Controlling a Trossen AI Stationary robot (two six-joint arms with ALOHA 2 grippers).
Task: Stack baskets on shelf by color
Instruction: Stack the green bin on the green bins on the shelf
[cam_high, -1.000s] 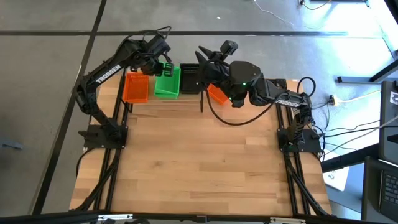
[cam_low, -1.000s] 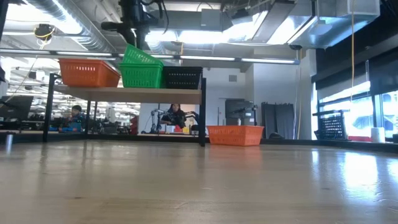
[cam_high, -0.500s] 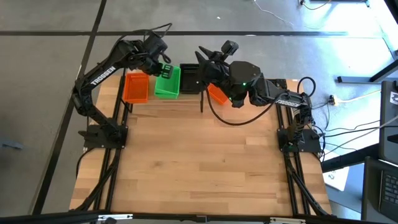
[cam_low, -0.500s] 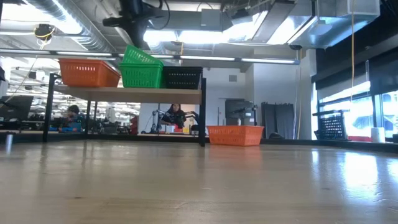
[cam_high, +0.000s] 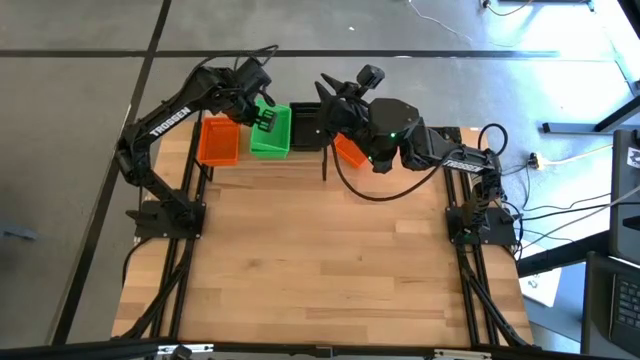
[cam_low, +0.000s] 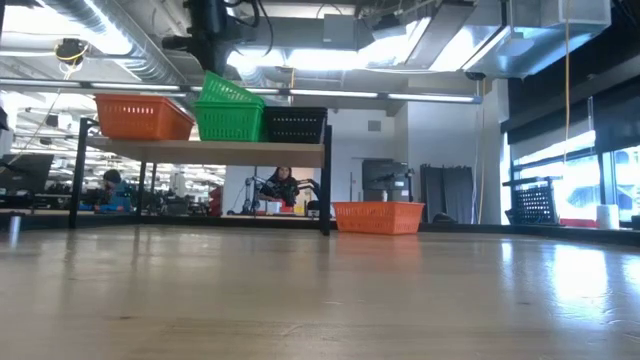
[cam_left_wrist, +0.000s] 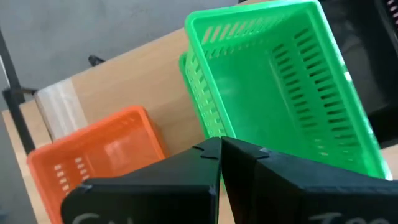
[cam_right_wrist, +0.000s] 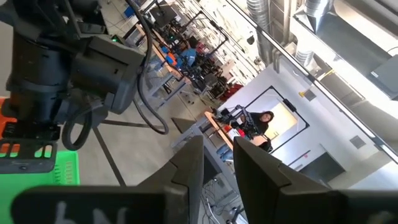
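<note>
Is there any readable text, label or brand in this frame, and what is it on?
"TROSSEN": white lettering along the left arm, seen from above.
White lettering on the right arm: too small to read.
Pale raised marks on both claw bodies in the wrist views: blurred, unreadable.
Nothing readable on the baskets or shelf.

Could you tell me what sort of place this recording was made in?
It looks like a robotics lab or workshop: bare ducts run along the ceiling, workbenches crowded with gear fill the room behind the table, and a person sits at one of them.
</note>
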